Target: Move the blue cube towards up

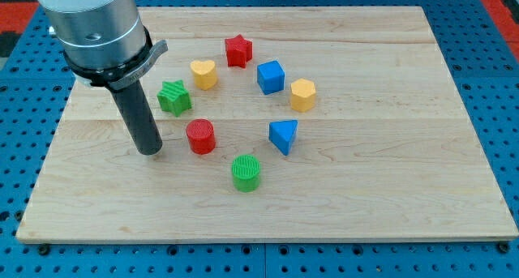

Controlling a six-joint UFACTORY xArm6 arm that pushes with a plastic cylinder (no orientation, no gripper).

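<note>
The single camera view looks down at an angle on a pale wooden surface [389, 197] resting on a blue perforated base [495, 83].

Our arm comes in from the view's top left as a broad silver cylinder [89, 19] with a dark collar, and it ends in a straight dark rod. We carry no claw, so nothing is wide, narrow or holding; only my tip [149, 152] meets the surface, in the left part of the board.

The blue cube [271, 76] sits above the board's middle, well apart from my tip, off toward the view's right and top. Nothing of ours touches it.

Eight blocks form a loose ring. At the ring's top is a red star [238, 50]. A yellow heart [203, 73] lies to the left of the blue cube, with a gap between them. A yellow hexagonal block [302, 94] sits just beside the cube at its lower right. Below that is a blue triangular block [283, 136]. A green cylinder [246, 172] marks the ring's bottom. A red cylinder [200, 136] stands near my tip, to its right, apart from it. A green star [173, 97] lies near the rod, up and to the right of my tip.
</note>
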